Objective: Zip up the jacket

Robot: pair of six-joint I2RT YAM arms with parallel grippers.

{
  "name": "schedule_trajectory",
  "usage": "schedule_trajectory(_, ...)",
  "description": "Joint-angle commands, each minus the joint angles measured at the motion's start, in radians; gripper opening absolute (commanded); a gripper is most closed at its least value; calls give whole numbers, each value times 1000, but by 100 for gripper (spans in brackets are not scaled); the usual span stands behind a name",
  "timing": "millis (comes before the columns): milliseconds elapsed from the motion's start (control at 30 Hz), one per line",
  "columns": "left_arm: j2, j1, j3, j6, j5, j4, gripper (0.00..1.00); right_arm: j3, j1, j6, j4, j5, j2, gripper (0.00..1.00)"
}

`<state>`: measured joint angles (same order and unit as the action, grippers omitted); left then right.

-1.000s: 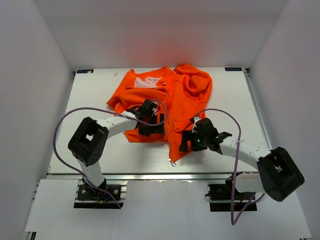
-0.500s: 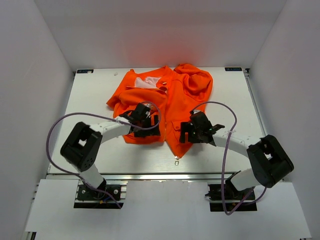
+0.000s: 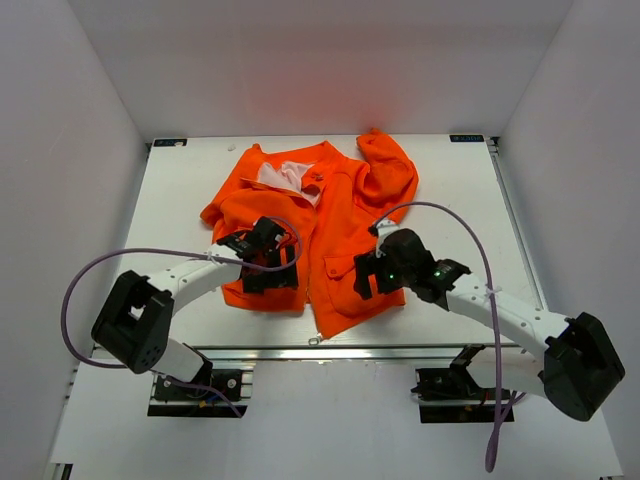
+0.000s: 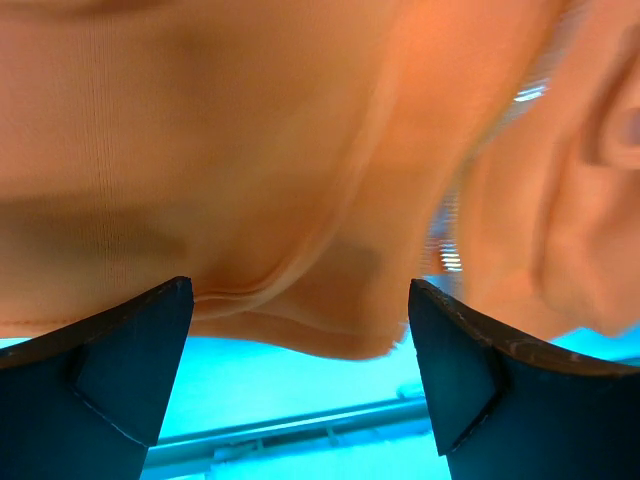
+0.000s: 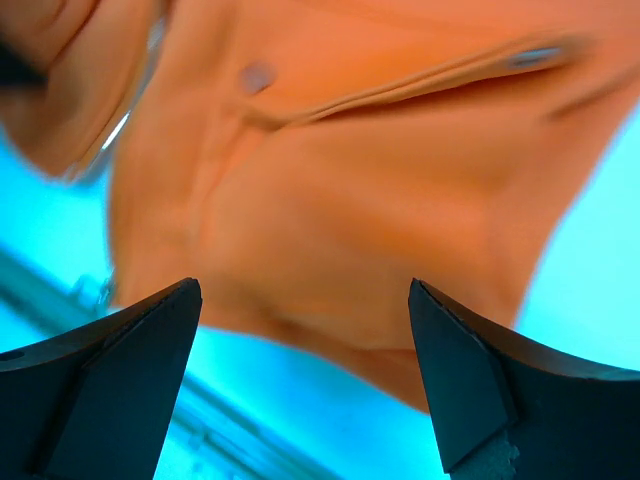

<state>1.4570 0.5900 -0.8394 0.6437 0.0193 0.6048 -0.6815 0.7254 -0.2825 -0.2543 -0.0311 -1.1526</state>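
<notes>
White walls enclose a pale bench (image 3: 180, 200), on which the orange jacket (image 3: 340, 205) is spread, hem toward the arms and apparently not yet zipped. The left end effector (image 3: 268, 268) and the right end effector (image 3: 368, 278) are held wide over the two front panels, with nothing gripped.

From the left wrist, zipper teeth (image 4: 445, 230) are glimpsed beside the hem. Both front edges are best lined up at the bottom before any pull is made.

From the right wrist, blurred jacket cloth and snaps are seen.

No writing can be read.
</notes>
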Motion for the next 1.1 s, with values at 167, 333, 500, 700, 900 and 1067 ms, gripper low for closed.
schedule_trajectory(167,-58,-7,-208,-46,25,49,98,-72,239,85,-39,122,-105,89)
schedule_trajectory(333,-84,-10,-198,3,158,90,98,-147,321,68,-1,37,-277,89)
schedule_trajectory(500,-86,-64,-69,33,128,8,98,-230,319,-13,55,-62,-436,89)
schedule_trajectory(700,31,-131,19,34,24,-175,98,-322,260,-84,26,-191,-593,89)
schedule_trajectory(900,178,-163,-16,-12,18,-299,98,-331,102,-81,55,-178,-648,89)
schedule_trajectory(1067,270,-170,-153,-62,-16,-324,98,-404,71,28,35,-155,-650,89)
